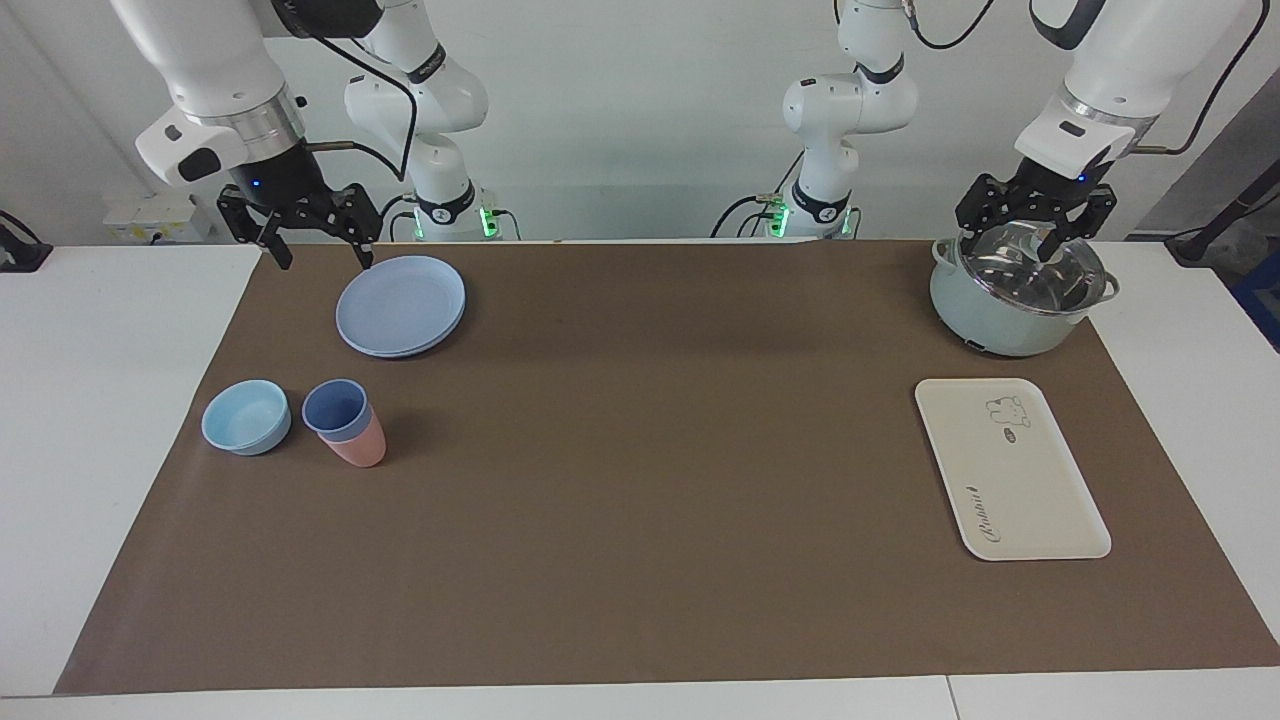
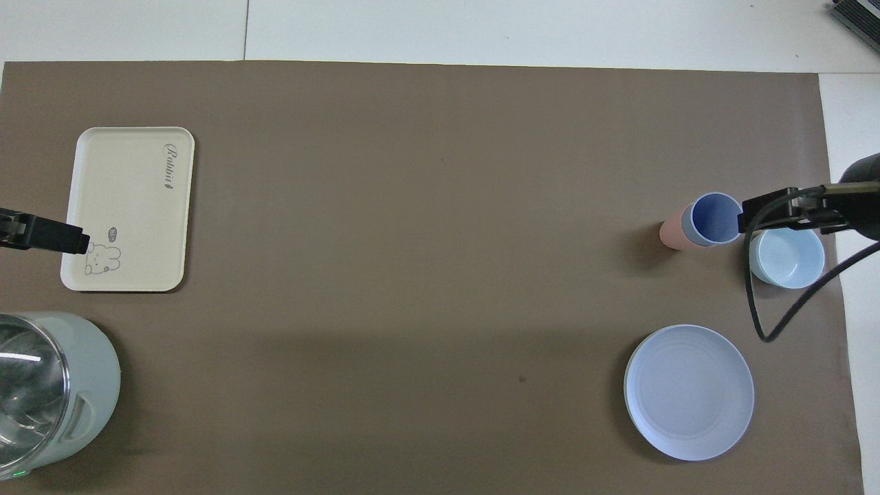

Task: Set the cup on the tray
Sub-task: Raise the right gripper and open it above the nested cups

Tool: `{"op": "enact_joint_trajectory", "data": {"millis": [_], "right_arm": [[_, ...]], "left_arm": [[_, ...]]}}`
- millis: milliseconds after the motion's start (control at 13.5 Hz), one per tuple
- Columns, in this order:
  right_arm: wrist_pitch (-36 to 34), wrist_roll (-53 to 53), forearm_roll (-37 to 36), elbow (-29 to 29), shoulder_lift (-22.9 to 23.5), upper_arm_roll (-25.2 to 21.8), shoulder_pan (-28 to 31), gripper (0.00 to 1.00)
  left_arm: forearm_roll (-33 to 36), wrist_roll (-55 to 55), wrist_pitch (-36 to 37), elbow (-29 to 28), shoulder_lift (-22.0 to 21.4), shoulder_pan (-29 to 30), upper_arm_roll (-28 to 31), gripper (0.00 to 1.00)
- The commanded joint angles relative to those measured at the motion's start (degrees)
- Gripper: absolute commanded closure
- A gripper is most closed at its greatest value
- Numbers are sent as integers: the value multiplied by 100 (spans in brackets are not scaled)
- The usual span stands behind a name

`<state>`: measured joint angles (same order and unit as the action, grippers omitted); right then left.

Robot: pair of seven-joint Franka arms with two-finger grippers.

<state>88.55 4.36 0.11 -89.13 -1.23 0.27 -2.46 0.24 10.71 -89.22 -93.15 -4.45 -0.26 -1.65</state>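
The periwinkle-blue cup (image 1: 335, 407) stands nested inside a salmon-pink cup (image 1: 362, 447) toward the right arm's end of the table; it also shows in the overhead view (image 2: 715, 218). The cream-white tray (image 1: 1010, 468) with a cartoon animal and script lettering lies bare toward the left arm's end (image 2: 130, 199). My right gripper (image 1: 322, 262) is open and empty, raised high over the table near the cups. My left gripper (image 1: 1035, 240) is open and hangs high over the tray.
Stacked round blue plates (image 1: 400, 305) lie nearer to the robots than the cups. A light-blue bowl (image 1: 246, 417) sits beside the cups. A pale green pot (image 1: 1000, 320) with a glass lid stands nearer to the robots than the tray. A brown mat covers the table.
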Motion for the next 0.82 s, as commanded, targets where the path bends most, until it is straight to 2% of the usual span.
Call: {"op": "enact_joint_trajectory", "data": {"millis": [0,594,743], "right_arm": [[-58,-59,138,-209,-166,-62,-44,0],[-50,11,156,-175,-176,-79,35,0],[100,667,147,-201,-167,-80,254,0]], "left_arm": [[-32,-51,193,33,-82,-62,59,0],[-174,-7,45,-2,-83,96,-81,0],[-174,-51,123,-36,-100,140,-64,0]]}}
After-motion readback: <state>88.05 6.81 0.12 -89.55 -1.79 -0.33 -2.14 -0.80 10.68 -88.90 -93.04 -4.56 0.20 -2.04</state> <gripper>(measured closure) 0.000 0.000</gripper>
